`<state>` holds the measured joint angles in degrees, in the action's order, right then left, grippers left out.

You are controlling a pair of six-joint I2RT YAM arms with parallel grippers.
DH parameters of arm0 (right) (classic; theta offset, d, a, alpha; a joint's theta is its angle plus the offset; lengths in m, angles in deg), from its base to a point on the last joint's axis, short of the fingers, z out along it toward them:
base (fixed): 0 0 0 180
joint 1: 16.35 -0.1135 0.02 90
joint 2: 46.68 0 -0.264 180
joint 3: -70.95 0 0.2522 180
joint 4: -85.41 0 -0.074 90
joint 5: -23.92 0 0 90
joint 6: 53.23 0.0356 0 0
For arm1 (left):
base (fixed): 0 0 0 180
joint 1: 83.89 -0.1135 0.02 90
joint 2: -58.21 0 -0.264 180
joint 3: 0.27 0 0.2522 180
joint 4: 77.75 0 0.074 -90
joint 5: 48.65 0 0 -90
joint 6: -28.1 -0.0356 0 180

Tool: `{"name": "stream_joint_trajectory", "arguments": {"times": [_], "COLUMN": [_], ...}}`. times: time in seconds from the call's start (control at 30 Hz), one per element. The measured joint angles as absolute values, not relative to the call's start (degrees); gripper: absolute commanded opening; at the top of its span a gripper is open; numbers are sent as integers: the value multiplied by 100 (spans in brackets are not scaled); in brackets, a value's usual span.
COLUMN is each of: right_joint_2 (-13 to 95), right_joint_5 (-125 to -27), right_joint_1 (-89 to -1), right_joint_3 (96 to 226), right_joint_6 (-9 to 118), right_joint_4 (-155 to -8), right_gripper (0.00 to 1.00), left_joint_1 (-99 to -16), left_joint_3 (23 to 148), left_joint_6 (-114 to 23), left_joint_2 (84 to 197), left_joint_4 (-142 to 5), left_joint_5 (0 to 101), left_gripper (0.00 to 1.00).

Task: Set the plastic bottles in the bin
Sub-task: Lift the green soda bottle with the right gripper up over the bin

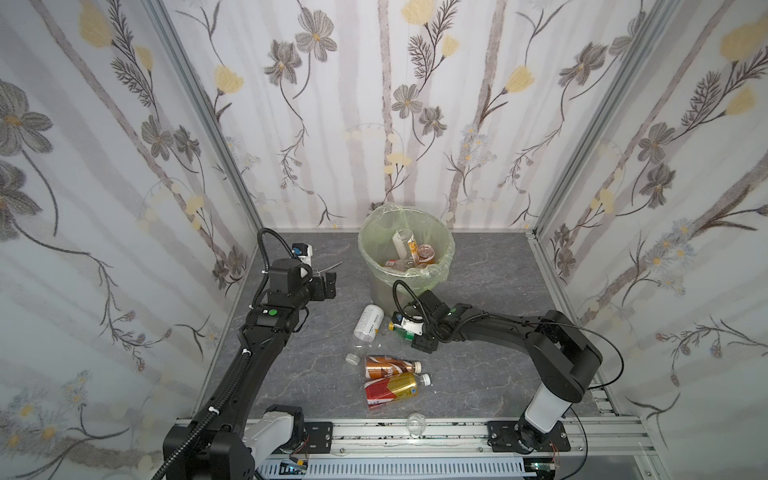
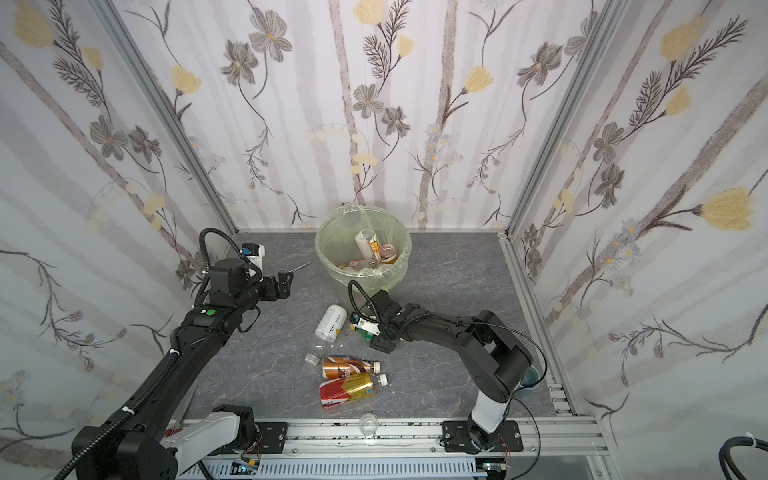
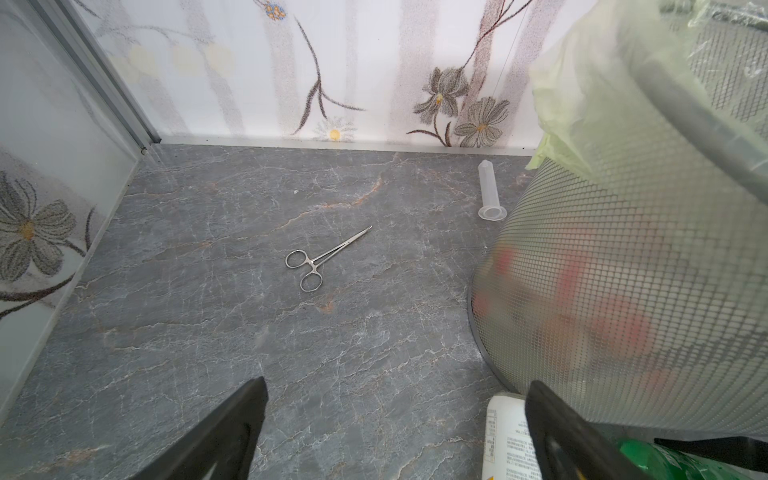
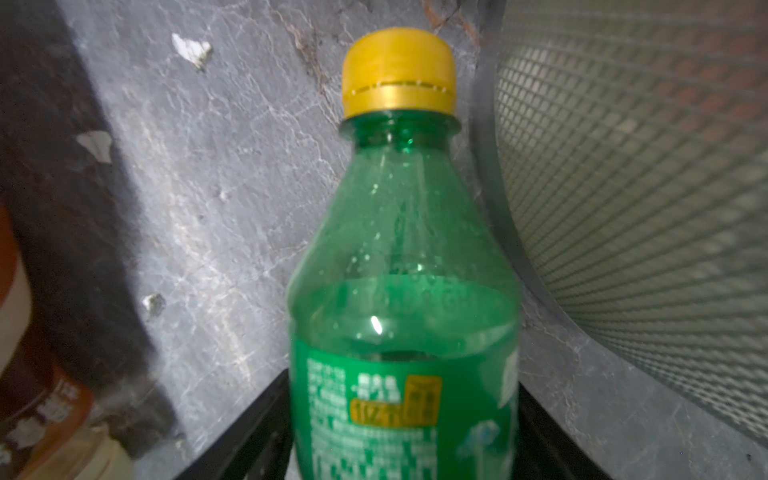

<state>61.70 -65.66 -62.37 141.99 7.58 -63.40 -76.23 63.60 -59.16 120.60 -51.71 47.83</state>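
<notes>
The bin [image 1: 376,232] stands at the back of the grey floor [image 1: 490,291], in the middle of both top views. A light green bag [image 1: 432,276] hangs over its rim, and some bottles [image 1: 409,249] lie inside it. In front of the bin, more bottles lie on their sides. A white bottle [image 1: 369,323] lies just left of my right claw [image 4: 403,376]. Lower in a top view I see that bottle's clear top end, hard to make out, with a pale cap. Next to it lie a brown-orange bottle [image 1: 388,366] and a red-gold bottle [image 1: 390,388], touching each other. A small glass cup [image 1: 415,424] stands on the rail [image 1: 457,432] at the bottom edge. Left of the bin lies a metal clamp [image 3: 322,259] with two finger rings. A clear plastic tube [image 3: 488,191] lies near the foot of the bin.

The green bottle [image 4: 405,270] lies on the floor right in front of the bin, its yellow cap pointing left in both top views. The bin wall is just beside it, and the white bottle is near on the other side, so the spot is tight.

My right arm [image 1: 498,328] comes from the lower right, bends, and reaches low toward the middle. My left arm [image 1: 249,361] comes up from the lower left and stops left of the bin.

My right claw has one finger on each side of the green bottle and squeezes it. My left claw [image 3: 397,382] is wide apart, with nothing in it.
</notes>
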Motion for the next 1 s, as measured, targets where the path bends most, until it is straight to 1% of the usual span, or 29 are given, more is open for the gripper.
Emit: {"name": "stream_joint_trajectory", "arguments": {"times": [0.43, 0.53, 0.77, 0.9, 1.0], "right_joint_2": [6389, 6354, 5593, 5053, 4741], "right_joint_5": [-6476, -6432, -6378, -6371, -6540], "right_joint_1": [-6274, -6281, -6278, -6333, -6482], "right_joint_3": [14280, 14278, 14138, 14136, 14122], "right_joint_6": [785, 802, 824, 822, 780], "right_joint_4": [-6414, -6410, -6268, -6231, -6204], "right_gripper": [59, 53, 49, 49, 49], "left_joint_1": [-7625, -7628, -7628, -7634, -7634], "left_joint_3": [6360, 6360, 6360, 6360, 6360], "left_joint_6": [-5935, -5935, -5935, -5935, -5935], "left_joint_2": [12089, 12089, 12089, 12089, 12089], "left_joint_4": [-5171, -5171, -5171, -5171, -5173], "left_joint_5": [4785, 4785, 4785, 4785, 4787], "left_gripper": [99, 99, 99, 99, 99]}}
